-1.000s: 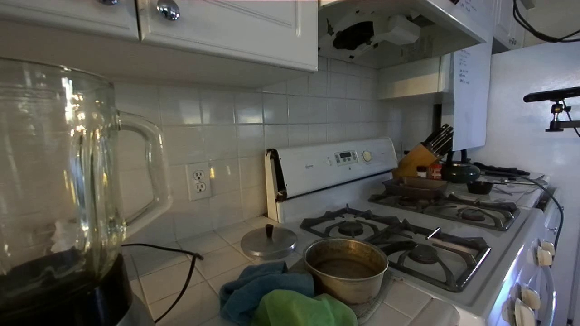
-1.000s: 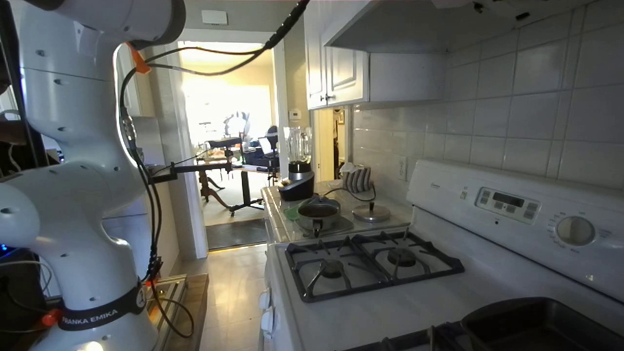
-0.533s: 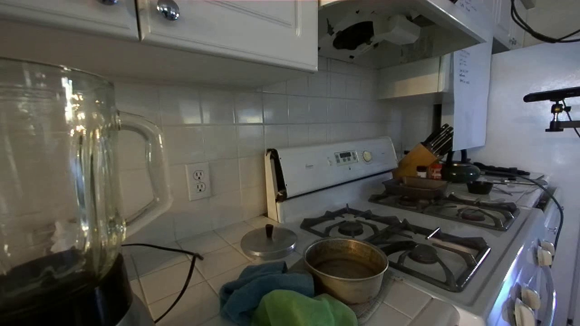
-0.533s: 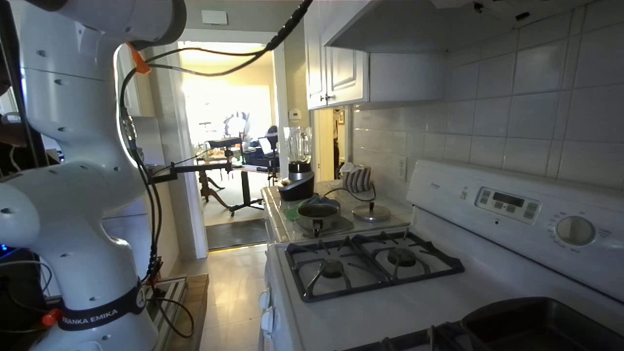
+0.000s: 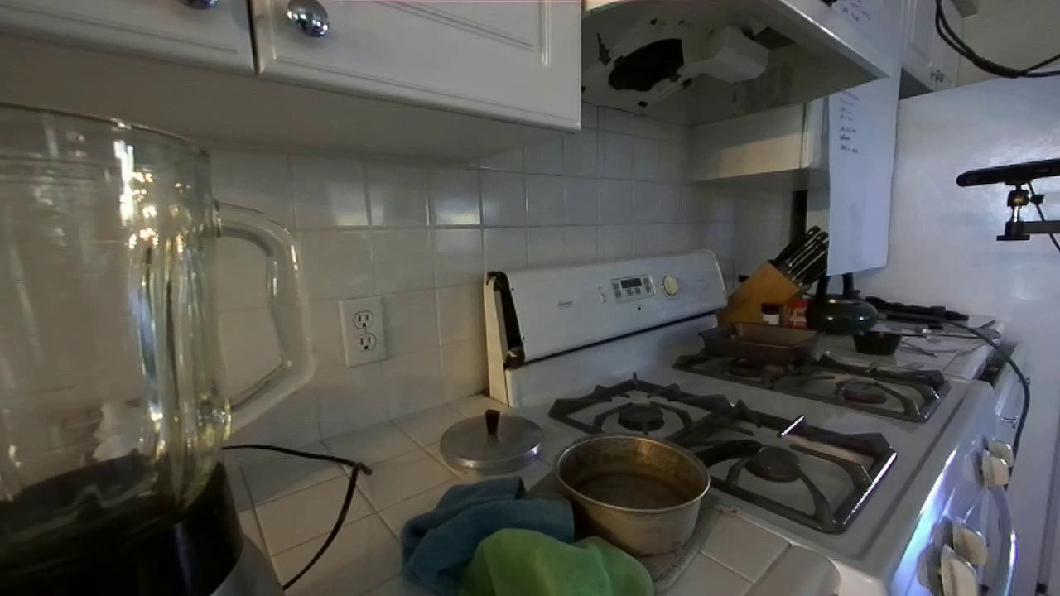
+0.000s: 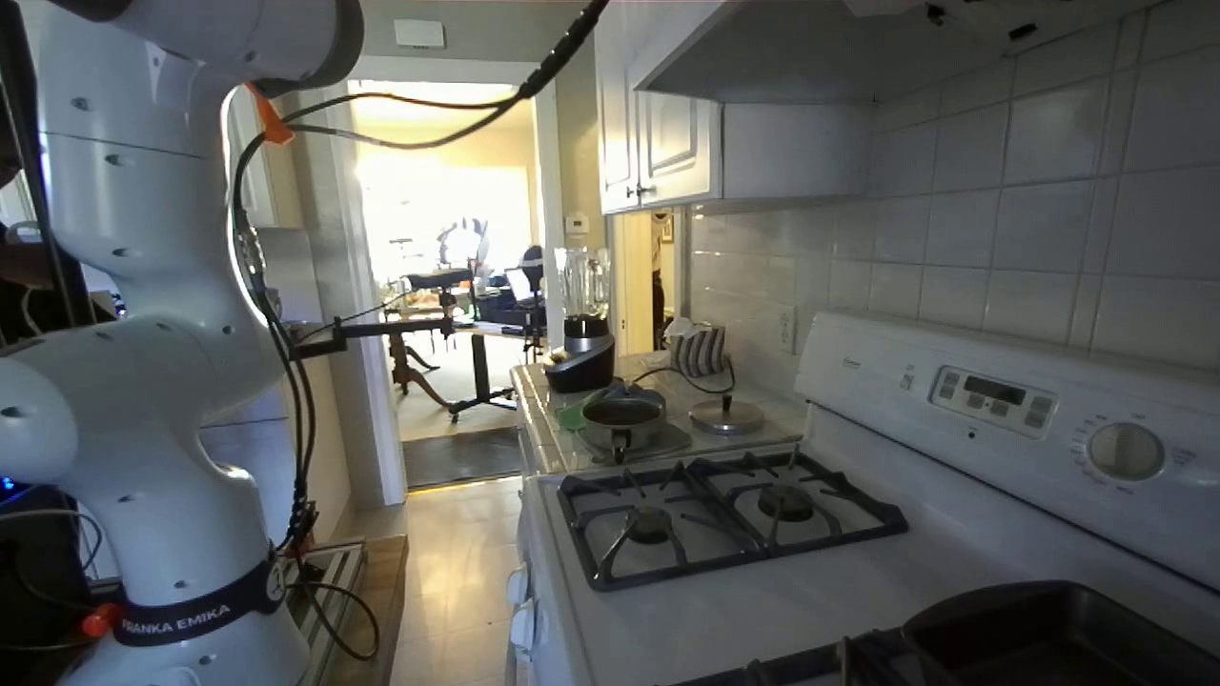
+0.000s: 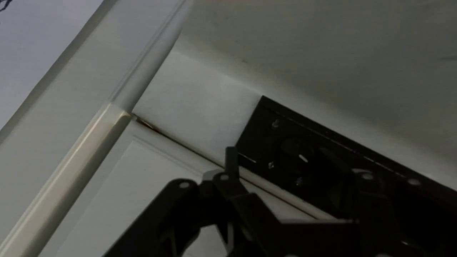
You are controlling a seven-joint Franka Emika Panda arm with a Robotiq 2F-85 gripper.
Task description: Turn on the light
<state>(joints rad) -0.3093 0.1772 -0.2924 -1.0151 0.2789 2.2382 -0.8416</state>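
The claw [image 7: 280, 159] is standing with its fingers [image 7: 231, 162] apart in the wrist view, a dark knob [image 7: 294, 147] showing in the gap between them; that view is leaving it unclear whether either finger is touching the knob. The knob is sitting toward one end of a black panel [image 7: 310, 132]. In an exterior view the light [image 5: 733, 56] is sitting on the underside of the hood [image 5: 820, 58], a pale block beside a dark opening [image 5: 646, 64]. The arm [image 6: 172, 372] is standing across the floor [image 6: 448, 553] from the stove's [image 6: 762, 610] front edge. A pan [image 5: 760, 341] is resting by the stove's back edge, at the end away from the bench [image 5: 406, 480]. A pot [image 5: 638, 517] is standing at the bench edge next to the stove, a lid [image 5: 492, 445] lying nearer the wall [image 5: 538, 248], with a green cloth [image 5: 551, 567] and a blue cloth [image 5: 489, 521] lying bunched beside the pot.
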